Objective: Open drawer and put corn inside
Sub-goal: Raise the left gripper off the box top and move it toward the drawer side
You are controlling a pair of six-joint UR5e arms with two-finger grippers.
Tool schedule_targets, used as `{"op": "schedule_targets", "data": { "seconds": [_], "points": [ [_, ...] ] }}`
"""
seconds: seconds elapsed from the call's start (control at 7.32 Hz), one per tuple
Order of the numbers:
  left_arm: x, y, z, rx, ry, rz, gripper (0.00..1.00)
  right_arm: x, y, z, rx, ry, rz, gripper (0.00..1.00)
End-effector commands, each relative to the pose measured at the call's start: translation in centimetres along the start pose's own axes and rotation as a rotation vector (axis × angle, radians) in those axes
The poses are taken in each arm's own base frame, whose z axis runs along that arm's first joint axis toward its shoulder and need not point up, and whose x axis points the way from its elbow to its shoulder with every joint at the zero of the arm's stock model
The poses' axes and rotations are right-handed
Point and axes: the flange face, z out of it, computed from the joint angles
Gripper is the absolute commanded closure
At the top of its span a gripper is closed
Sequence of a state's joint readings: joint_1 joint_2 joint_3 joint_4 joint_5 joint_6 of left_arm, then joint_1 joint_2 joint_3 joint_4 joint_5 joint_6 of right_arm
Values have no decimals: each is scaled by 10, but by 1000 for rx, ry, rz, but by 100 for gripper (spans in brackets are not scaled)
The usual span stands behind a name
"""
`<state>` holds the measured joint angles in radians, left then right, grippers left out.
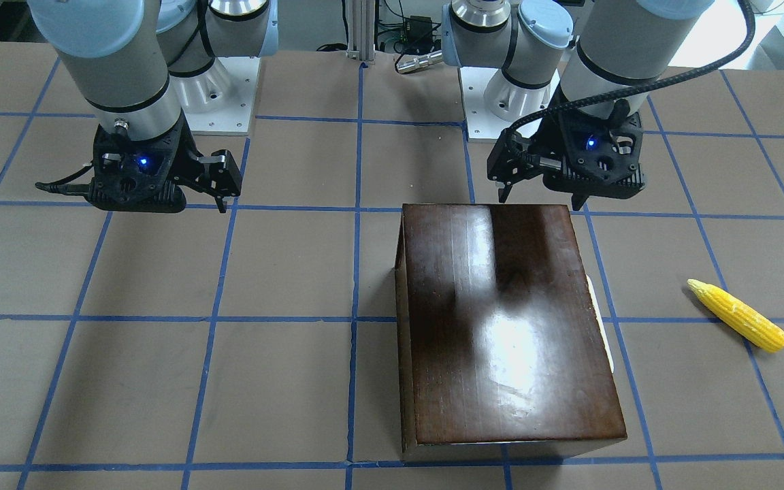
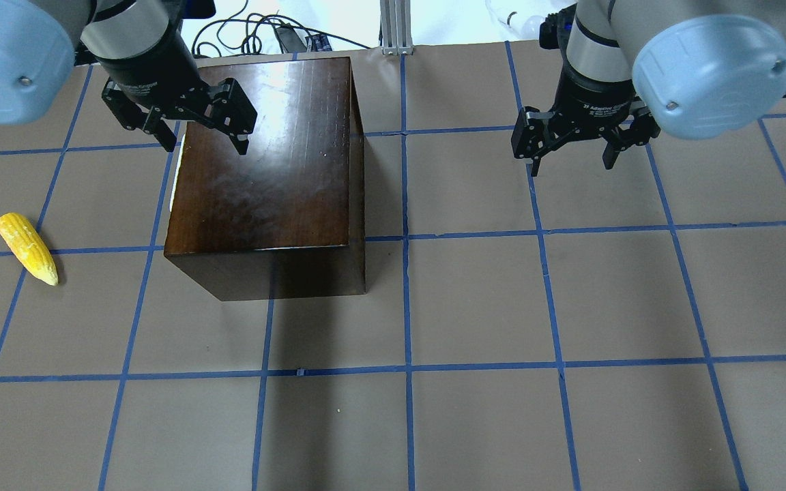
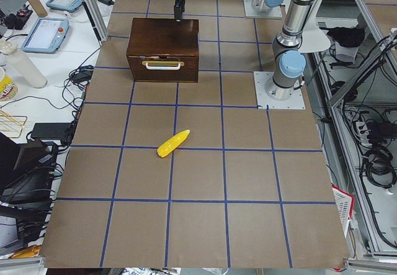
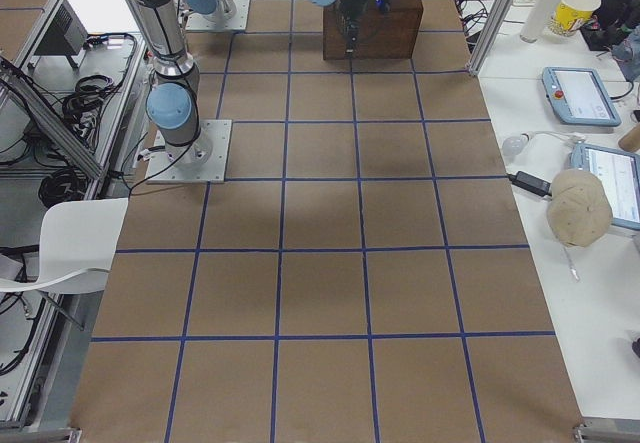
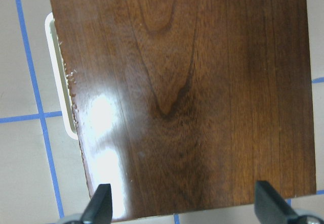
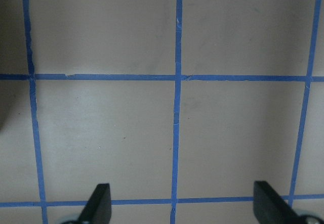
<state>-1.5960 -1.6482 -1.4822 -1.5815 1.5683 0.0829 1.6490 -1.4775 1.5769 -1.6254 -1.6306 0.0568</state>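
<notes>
The glossy dark-brown box point(image 2: 263, 157) stands on the table's left half. Its drawer is shut; the drawer front point(image 3: 163, 65) with a white handle faces the robot's left, and the handle also shows in the left wrist view point(image 5: 58, 82). The yellow corn point(image 2: 28, 249) lies on the table to the left of the box, clear of it, and it also shows in the front view point(image 1: 739, 316). My left gripper point(image 2: 205, 143) is open and empty above the box's top, near its far edge point(image 5: 185, 206). My right gripper point(image 2: 570, 166) is open and empty over bare table point(image 6: 183, 206).
The table point(image 2: 475, 307) is brown with a blue tape grid. The two arm bases point(image 1: 215, 88) stand at the robot's side. A bench with tablets, cables and a cup runs along the table's side opposite the arm bases.
</notes>
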Motion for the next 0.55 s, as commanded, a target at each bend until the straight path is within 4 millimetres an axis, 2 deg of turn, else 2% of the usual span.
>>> {"op": "schedule_targets", "data": {
  "seconds": [0.0,0.41],
  "points": [
    [-1,2,-2,-2,1,-2,0,0,0,-1,2,0,0,0],
    [-2,7,-15,17,-12,-4,0,0,0,-1,2,0,0,0]
  ]
}}
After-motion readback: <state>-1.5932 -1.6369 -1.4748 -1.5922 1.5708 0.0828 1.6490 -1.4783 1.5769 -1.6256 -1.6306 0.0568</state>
